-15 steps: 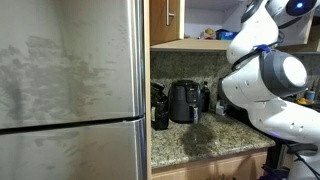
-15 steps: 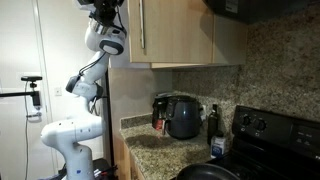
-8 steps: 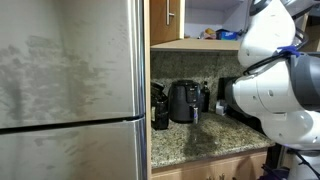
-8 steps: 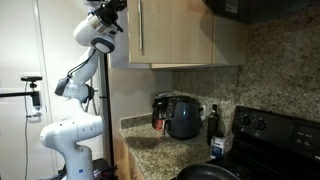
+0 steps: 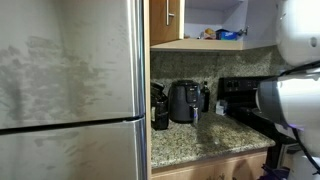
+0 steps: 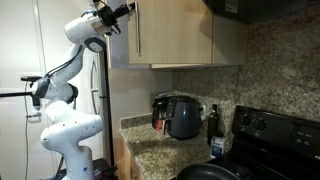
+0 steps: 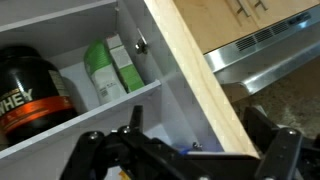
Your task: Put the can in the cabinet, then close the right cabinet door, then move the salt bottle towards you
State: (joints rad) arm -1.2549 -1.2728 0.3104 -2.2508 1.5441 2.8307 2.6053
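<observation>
gripper hovering, jaws apart, before the open cabinet
the frame's bottom edge is cutting off its base.

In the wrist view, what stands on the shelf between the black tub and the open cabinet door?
Green-and-white boxes stand between the black tub and the cabinet door; the wrist view shows this.

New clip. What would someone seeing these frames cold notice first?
The white robot arm stretches high up to the wooden cabinet. In an exterior view a steel fridge fills the left half, with a black air fryer on the granite counter beside it. The wrist view shows open fingers below a black tub and green boxes inside the cabinet.
</observation>
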